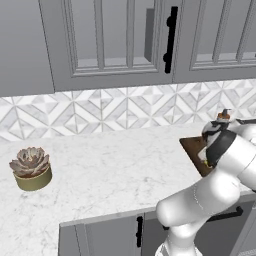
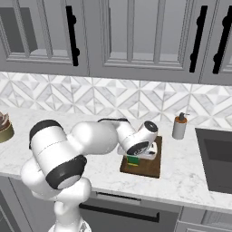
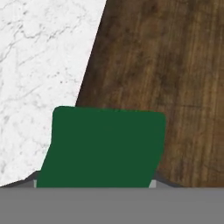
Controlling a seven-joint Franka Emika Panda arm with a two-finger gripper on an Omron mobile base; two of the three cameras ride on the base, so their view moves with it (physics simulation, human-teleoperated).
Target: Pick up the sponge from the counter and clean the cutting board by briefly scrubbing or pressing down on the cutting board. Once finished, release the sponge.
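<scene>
The sponge [image 3: 105, 146] shows its green top in the hand view, held between my gripper's [image 3: 94, 183] fingers, so the gripper is shut on it. From the right base view the sponge [image 2: 132, 160], green over yellow, sits under my gripper [image 2: 136, 155] at the near left corner of the dark brown cutting board [image 2: 147, 168]. It is low on the board; I cannot tell whether it is pressed against it. The board [image 3: 170, 61] lies on the white marble counter [image 3: 39, 61]. In the left base view my arm hides most of the board [image 1: 192, 146].
A soap dispenser [image 2: 180, 126] stands behind the board near the backsplash. The dark sink [image 2: 218, 158] lies to the right. A potted succulent [image 1: 31, 168] stands far left on the counter [image 1: 115, 170]. Grey wall cabinets hang overhead.
</scene>
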